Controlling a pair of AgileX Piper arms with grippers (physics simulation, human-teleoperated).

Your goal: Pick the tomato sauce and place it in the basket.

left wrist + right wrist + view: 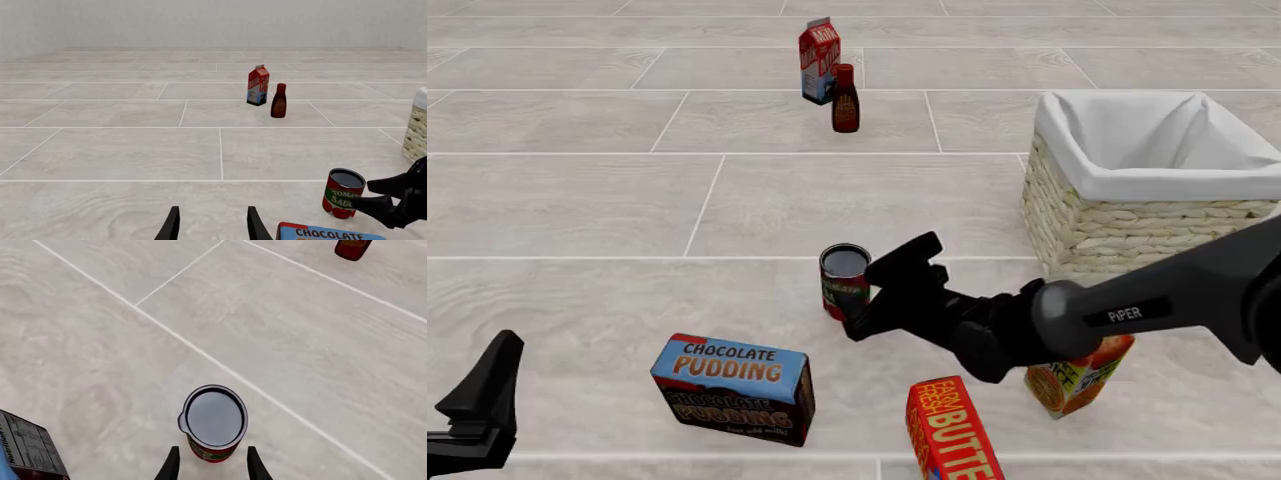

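Note:
The tomato sauce [845, 281] is a small can with a red label and a dark shiny top. It stands upright on the floor, left of the basket [1121, 185]. My right gripper [888, 290] is open at the can's right side. In the right wrist view the can [213, 420] stands just ahead of the gripper [213, 450], its base between the two fingertips. I cannot tell if they touch. It also shows in the left wrist view [343, 192]. My left gripper [212, 217] is open and empty, low at the near left [481, 410].
A milk carton [819, 47] and a dark red-brown bottle [845, 100] stand far back. A chocolate pudding box [734, 385], a butter box [954, 430] and an orange carton [1074, 375] lie near the front, under and beside the right arm.

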